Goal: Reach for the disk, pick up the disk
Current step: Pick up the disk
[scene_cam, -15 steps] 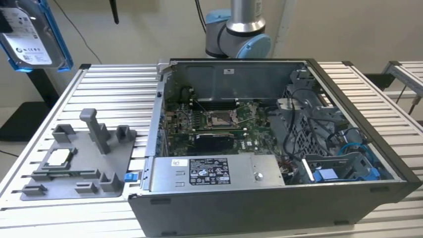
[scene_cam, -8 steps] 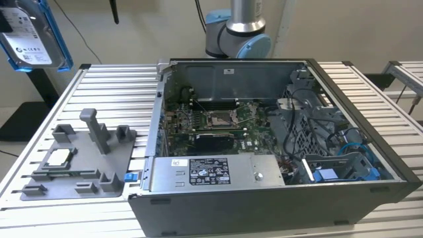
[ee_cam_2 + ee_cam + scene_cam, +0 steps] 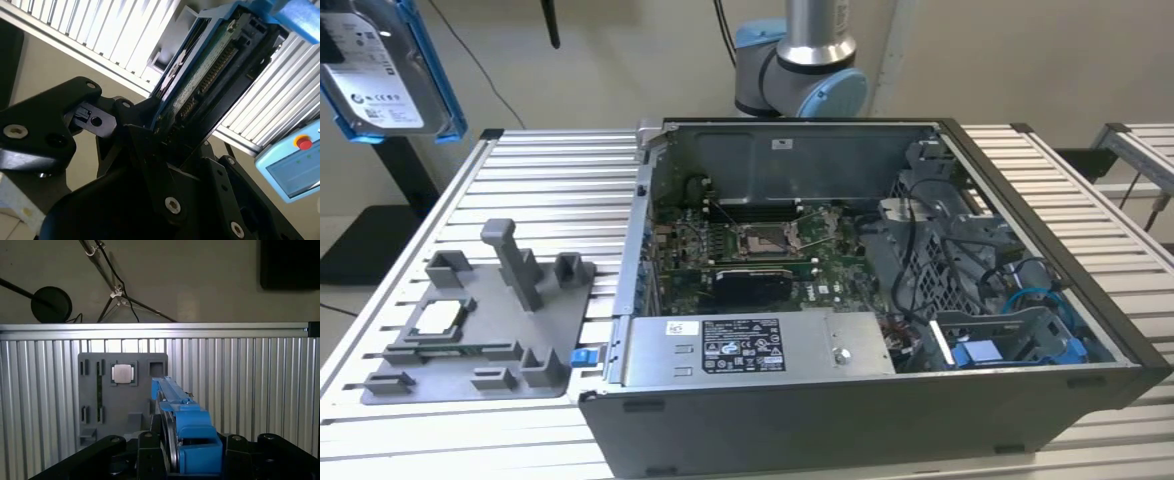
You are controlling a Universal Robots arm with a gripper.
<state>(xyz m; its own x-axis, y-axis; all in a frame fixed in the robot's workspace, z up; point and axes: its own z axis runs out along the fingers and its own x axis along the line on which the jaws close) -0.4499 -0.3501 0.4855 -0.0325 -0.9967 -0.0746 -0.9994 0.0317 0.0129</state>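
In the exterior view, the disk (image 3: 384,72) hung high at the exterior view's upper left, label toward the camera and long axis roughly upright, by the far left corner of the slatted metal worktop (image 3: 540,170). It was well apart from the open computer case (image 3: 881,300) and above the grey fixture plate (image 3: 480,330). The arm's base joint (image 3: 801,75) stood behind the case. In the second wrist view, the gripper (image 3: 175,145) was clamped on the disk (image 3: 210,65). The drive showed edge-on, its long axis running straight out from between the black jaws, circuit-board side and blue frame showing, with worktop slats beyond. A handheld control unit with a red button (image 3: 295,160) sat off the worktop's edge. In the first wrist view, the disk (image 3: 192,427) again stood edge-on in the closed gripper (image 3: 187,460), held clear of the worktop (image 3: 260,390). Beneath it lay the fixture plate (image 3: 125,405) carrying a small silver chip (image 3: 122,373). Bare floor (image 3: 210,285) and stand legs lay past the worktop's rail. The pickup appeared done.
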